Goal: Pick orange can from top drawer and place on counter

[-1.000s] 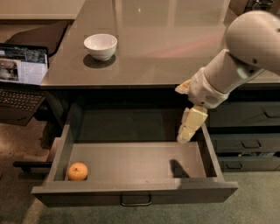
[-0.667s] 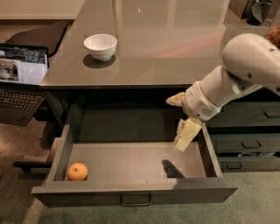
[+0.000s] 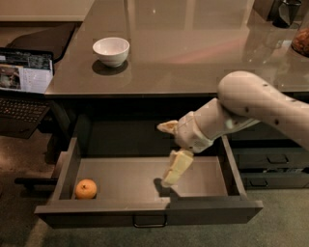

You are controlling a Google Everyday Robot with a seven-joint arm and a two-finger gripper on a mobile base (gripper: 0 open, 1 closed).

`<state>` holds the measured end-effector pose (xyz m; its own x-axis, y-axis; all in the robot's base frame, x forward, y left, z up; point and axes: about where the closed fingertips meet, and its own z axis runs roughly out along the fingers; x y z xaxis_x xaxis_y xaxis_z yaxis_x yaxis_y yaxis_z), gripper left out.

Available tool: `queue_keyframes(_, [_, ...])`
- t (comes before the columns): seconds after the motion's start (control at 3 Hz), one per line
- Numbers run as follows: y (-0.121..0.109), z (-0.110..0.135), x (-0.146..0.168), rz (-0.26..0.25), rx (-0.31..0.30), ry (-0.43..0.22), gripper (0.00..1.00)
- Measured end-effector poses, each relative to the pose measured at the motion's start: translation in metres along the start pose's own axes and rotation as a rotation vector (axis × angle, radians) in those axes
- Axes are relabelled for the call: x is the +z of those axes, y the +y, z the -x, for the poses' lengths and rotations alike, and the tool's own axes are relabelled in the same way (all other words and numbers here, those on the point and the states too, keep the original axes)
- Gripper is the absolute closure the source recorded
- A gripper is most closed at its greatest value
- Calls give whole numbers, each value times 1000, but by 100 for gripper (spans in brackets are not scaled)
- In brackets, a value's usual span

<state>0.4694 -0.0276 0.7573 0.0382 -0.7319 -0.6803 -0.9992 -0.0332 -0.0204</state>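
The orange can (image 3: 86, 189), a small round orange ball, lies on the floor of the open top drawer (image 3: 145, 208), in its front left corner. My gripper (image 3: 166, 154) hangs over the middle of the drawer, well to the right of the orange can and apart from it. It is open and empty: one finger (image 3: 167, 127) points left and the other (image 3: 176, 168) points down almost to the drawer floor. The glossy counter (image 3: 193, 53) stretches above the drawer.
A white bowl (image 3: 111, 50) stands on the counter at the left. An open laptop (image 3: 24, 77) sits on a lower desk at the far left. Narrower stacked drawers (image 3: 270, 159) are at the right. Dark objects (image 3: 285, 12) stand at the counter's back right.
My arm has moved left and a little lower over the drawer, bringing the gripper closer to the orange can. The orange can and the bowl have not moved.
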Motion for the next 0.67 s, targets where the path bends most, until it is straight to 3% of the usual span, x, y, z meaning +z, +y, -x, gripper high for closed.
queue_keyframes(0.33, [5,19,32,-10,1,-18,0])
queue_keyframes(0.67, [14,36,63,-4,-11,9,0])
